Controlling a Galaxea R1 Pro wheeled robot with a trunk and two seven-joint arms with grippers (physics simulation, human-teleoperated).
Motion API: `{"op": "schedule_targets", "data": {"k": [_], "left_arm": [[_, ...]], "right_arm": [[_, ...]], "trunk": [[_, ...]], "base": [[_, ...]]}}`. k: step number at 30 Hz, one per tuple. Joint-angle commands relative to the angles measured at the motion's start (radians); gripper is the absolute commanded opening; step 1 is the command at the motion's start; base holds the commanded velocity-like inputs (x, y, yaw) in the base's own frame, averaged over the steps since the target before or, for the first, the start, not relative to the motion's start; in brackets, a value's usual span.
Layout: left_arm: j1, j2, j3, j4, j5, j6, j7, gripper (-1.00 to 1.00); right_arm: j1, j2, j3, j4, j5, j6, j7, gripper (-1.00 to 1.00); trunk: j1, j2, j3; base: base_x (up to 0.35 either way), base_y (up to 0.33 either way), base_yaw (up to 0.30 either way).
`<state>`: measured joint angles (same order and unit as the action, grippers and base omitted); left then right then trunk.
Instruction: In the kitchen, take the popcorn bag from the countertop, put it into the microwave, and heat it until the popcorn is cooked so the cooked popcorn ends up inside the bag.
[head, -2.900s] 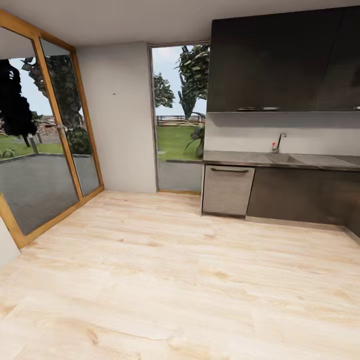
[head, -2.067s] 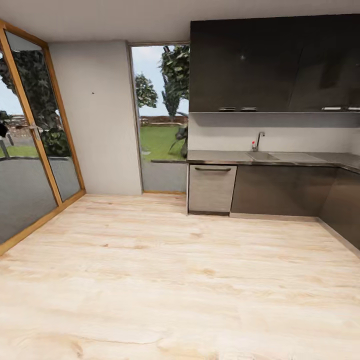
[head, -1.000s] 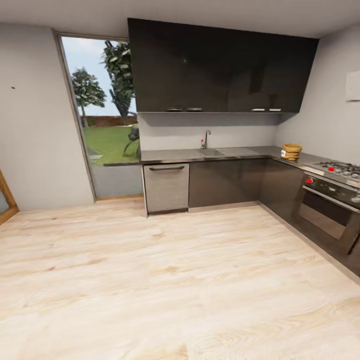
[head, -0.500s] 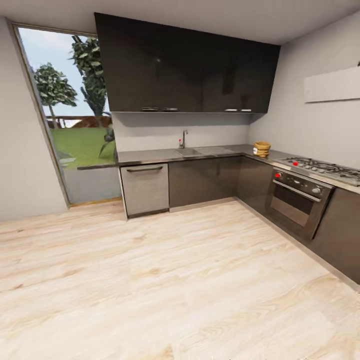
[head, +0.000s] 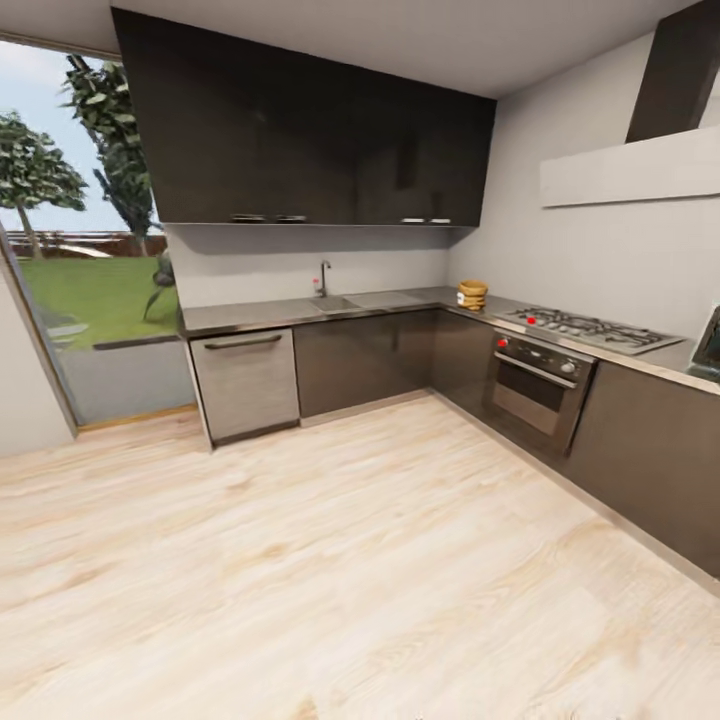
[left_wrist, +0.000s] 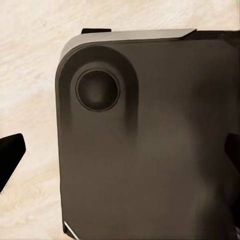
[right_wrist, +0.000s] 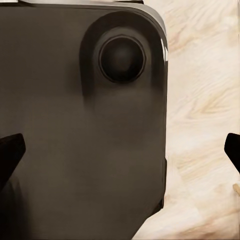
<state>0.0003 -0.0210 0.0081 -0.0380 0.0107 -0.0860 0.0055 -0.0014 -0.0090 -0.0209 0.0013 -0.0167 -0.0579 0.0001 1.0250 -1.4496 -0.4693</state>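
We are still crossing the kitchen's pale wood floor (head: 330, 560), with the popcorn bag (head: 472, 294) sitting well ahead of us in the far corner of the grey countertop (head: 270, 315), past the sink (head: 338, 303) and just short of the gas hob (head: 585, 328) and the dark oven (head: 535, 385). At the right edge, a dark-screened box on the worktop may be the microwave (head: 709, 345), though too little of it shows to be sure. Both arms hang tucked over our own dark base (left_wrist: 150, 140). The left gripper (left_wrist: 120, 155) and the right gripper (right_wrist: 120, 150) are spread wide, holding nothing, fingertips dark at each wrist frame's edges, the base between the jaws. The bag lies well apart from both jaws; we judge the approach unfinished.
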Motion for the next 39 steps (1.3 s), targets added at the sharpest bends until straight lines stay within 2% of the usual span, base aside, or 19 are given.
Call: {"op": "schedule_targets", "data": {"k": [1, 29, 39], "left_arm": [[0.000, -0.001, 0.001, 0.000, 0.001, -0.003, 0.001, 1.00], [0.000, -0.004, 0.004, 0.000, 0.015, 0.004, -0.007, 1.00], [0.000, -0.004, 0.000, 0.001, 0.017, 0.014, -0.009, 1.00]], "right_arm": [[0.000, 0.000, -0.002, 0.000, -0.002, -0.003, 0.000, 1.00], [0.000, 0.000, -0.004, 0.000, -0.002, -0.003, 0.001, 1.00], [0.000, 0.000, -0.001, 0.000, 0.004, -0.005, 0.001, 1.00]], "trunk": [[0.000, 0.000, -0.001], [0.000, 0.000, 0.000], [0.000, 0.000, 0.000]], "base": [[0.000, 0.000, -0.286], [0.004, 0.000, -0.286], [0.268, 0.000, -0.047]]}}
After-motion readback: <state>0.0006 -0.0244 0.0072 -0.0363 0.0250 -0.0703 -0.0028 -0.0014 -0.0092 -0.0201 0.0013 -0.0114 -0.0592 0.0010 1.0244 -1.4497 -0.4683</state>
